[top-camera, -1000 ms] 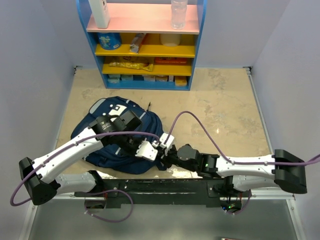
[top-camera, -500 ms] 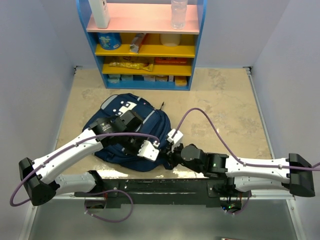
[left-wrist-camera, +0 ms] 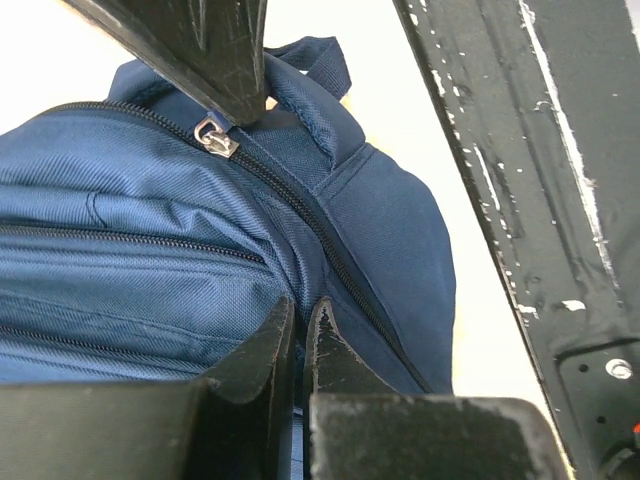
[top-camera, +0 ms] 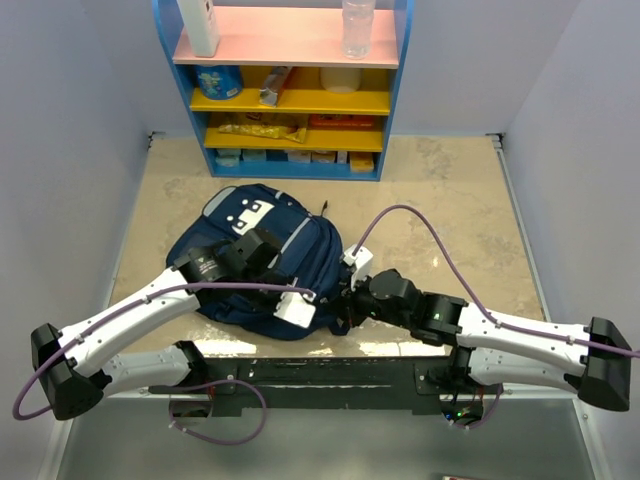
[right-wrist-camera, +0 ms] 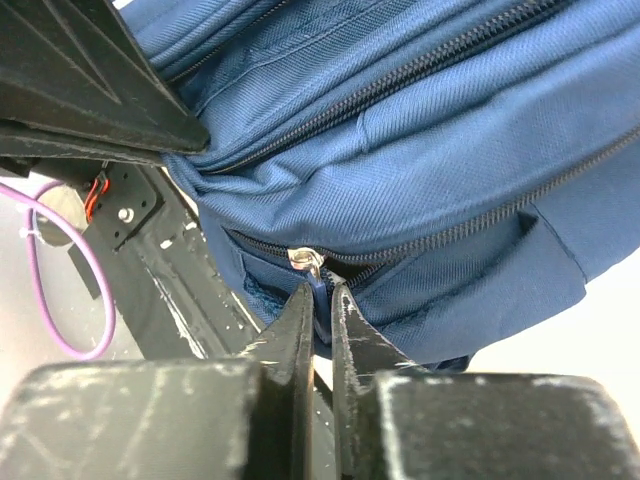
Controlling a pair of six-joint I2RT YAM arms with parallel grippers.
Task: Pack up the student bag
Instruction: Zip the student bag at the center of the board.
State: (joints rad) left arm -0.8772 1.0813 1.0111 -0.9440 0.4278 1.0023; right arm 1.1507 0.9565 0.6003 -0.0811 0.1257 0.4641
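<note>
The left gripper (top-camera: 296, 309) is staying pinched together on a fold of navy fabric at the near end of the student bag (top-camera: 300, 245). The left wrist view shows its jaws closed on the cloth (left-wrist-camera: 300, 318), just below the main zip line.

Over the last second the student bag has been sliding across the table (top-camera: 450, 200) toward about 2 o'clock. It is now lying left of centre at the near edge, front pocket up, with the shelf (top-camera: 290, 160) close beside it at 12 o'clock. Both arms are travelling with it, and both grippers are still shut.

At the bag's 5 o'clock corner, the right gripper (top-camera: 342, 303) is clamped shut on the zipper pull (right-wrist-camera: 306, 262), its jaws (right-wrist-camera: 320, 300) nipping the tab just under the metal slider.

The zip teeth are parted only in a short gap beside the slider, so the shift looks like repositioning rather than opening. Packing is probably not yet starting. With one side anchoring the fabric and the other holding the pull, the pair seems to be setting up to run the zip open.
</note>
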